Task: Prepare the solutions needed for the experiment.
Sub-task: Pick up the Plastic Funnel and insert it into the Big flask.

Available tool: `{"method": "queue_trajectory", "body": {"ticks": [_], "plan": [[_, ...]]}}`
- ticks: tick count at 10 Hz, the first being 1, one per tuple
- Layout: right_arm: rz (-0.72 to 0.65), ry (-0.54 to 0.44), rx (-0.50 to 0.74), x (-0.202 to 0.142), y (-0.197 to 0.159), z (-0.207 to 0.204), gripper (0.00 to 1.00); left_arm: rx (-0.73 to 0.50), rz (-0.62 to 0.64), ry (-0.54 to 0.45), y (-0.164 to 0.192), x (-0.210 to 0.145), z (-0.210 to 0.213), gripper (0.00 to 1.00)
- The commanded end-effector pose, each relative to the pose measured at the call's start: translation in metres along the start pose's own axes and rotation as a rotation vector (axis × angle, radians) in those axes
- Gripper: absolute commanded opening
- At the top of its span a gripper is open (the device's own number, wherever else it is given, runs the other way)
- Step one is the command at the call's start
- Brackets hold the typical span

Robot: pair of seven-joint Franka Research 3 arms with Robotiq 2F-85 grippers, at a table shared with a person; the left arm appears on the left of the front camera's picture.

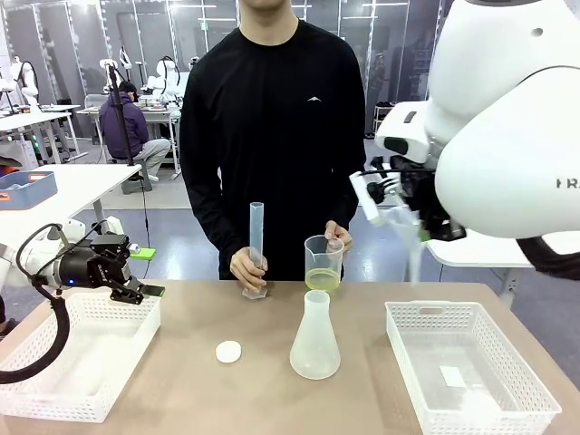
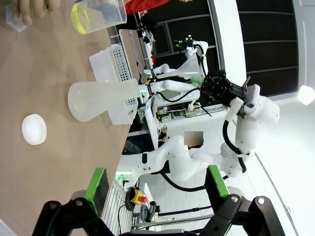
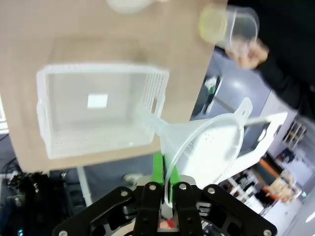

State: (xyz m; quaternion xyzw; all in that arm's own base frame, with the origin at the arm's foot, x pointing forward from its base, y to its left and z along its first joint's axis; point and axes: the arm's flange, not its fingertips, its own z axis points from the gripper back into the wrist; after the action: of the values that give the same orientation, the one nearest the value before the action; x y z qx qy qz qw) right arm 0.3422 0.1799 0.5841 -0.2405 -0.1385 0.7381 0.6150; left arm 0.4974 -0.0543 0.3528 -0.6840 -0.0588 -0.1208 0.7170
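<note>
The solutions show as a shallow yellow-green layer in a clear beaker that the person's hand holds at the table's far edge; the beaker and its liquid also appear in both wrist views. The person's other hand steadies a tall graduated cylinder. A conical flask stands mid-table. My right gripper is shut on the rim of a clear funnel, high above the table's right side. My left gripper hangs open over the left basket, fingers spread wide.
A white round cap lies left of the flask. White mesh baskets sit at the left and right; the right one holds a small white slip. The person stands close behind the far edge.
</note>
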Motion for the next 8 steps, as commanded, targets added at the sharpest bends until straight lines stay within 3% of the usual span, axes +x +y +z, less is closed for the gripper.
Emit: {"method": "queue_trajectory", "body": {"ticks": [1, 4, 6, 8], "plan": [[0.111, -0.178, 0.010, 0.018, 0.014, 0.002, 0.04, 0.001, -0.001, 0.001, -0.002, 0.000, 0.000, 1.00], [0.180, -0.267, -0.131, 0.063, 0.011, 0.005, 0.04, 0.001, -0.001, 0.001, -0.002, 0.000, 0.000, 1.00], [0.208, -0.271, -0.221, 0.080, 0.006, 0.005, 0.04, 0.001, -0.001, 0.001, -0.002, 0.000, 0.000, 1.00], [0.209, -0.260, -0.196, 0.089, 0.003, 0.005, 0.04, 0.001, -0.001, 0.001, -0.002, 0.000, 0.000, 1.00]]}}
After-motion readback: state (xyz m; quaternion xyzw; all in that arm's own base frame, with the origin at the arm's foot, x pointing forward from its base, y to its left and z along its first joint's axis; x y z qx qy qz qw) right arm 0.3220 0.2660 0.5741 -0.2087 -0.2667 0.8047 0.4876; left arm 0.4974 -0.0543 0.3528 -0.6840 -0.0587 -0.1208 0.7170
